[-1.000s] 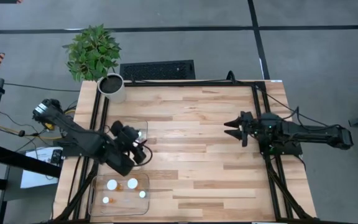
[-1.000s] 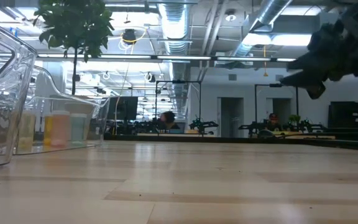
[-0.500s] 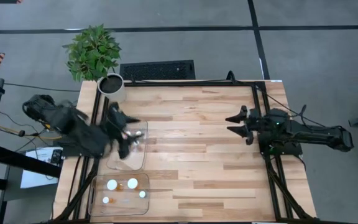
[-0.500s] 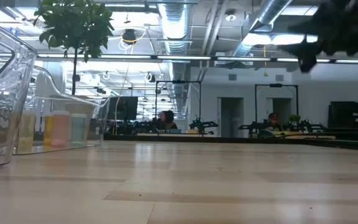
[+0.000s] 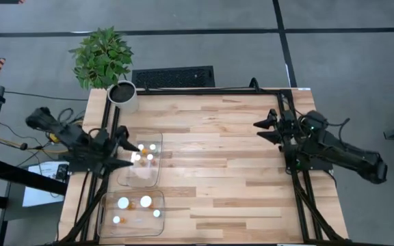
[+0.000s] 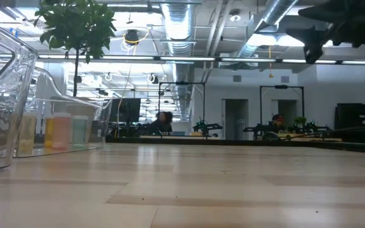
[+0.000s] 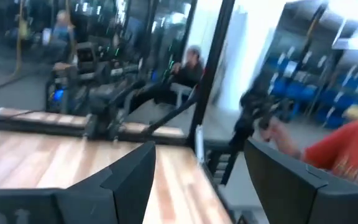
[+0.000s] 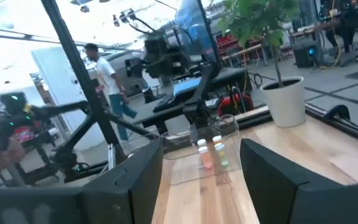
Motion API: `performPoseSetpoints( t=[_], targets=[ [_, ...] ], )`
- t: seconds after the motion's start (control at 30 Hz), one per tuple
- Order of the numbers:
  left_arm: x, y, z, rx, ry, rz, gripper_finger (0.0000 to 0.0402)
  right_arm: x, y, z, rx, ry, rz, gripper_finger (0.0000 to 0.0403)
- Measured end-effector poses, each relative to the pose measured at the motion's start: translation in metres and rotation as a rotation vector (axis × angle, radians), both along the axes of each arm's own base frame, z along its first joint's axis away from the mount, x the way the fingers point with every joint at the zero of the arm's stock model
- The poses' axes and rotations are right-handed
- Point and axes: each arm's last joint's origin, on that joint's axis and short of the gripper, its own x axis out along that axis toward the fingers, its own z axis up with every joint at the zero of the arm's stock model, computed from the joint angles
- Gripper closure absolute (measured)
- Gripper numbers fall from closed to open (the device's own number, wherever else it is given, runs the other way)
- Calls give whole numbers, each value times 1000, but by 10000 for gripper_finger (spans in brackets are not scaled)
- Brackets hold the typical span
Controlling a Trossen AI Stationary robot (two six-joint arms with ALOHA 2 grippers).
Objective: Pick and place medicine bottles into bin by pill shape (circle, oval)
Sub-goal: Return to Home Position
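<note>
Two clear plastic bins lie at the table's left. The far bin (image 5: 142, 171) holds four small medicine bottles (image 5: 148, 150) with white caps; the near bin (image 5: 132, 222) holds several more (image 5: 146, 201). In the right wrist view the far bin's bottles (image 8: 210, 152) stand upright. My left gripper (image 5: 125, 146) hangs open at the far bin's left edge, pointing level across the table, with nothing between its fingers (image 7: 129, 174). My right gripper (image 5: 260, 130) is open and empty at the table's right side, raised; it also appears at the top right of the low view (image 6: 322, 31).
A potted plant in a white pot (image 5: 122, 96) stands at the far left corner, with a black grille (image 5: 173, 76) behind the far edge. Bare wooden tabletop (image 5: 217, 164) lies between the arms. People sit in the room beyond the table (image 7: 188, 68).
My left gripper has drawn back from above the far bin toward the table's left edge and tipped up from pointing down to pointing level, staying open. My right gripper has risen and swung toward the far edge. The bottles have stayed where they were.
</note>
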Motion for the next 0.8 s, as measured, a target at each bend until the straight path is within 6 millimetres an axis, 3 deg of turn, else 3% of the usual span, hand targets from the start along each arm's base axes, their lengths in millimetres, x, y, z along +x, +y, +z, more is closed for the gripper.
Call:
performPoseSetpoints(
  t=[0.27, 0.6, 0.8],
  targets=[
    [-22, 9, -84, -69, -270, -101, 161, -6, -12, -4, -68, -13, -69, 178],
    [-16, -1, -111, 63, -303, -274, 161, -9, -16, -43, -57, -59, 7, 178],
    [-13, -2, -124, 162, -249, -297, 161, -7, -12, -46, -146, -45, 61, 178]
  ],
)
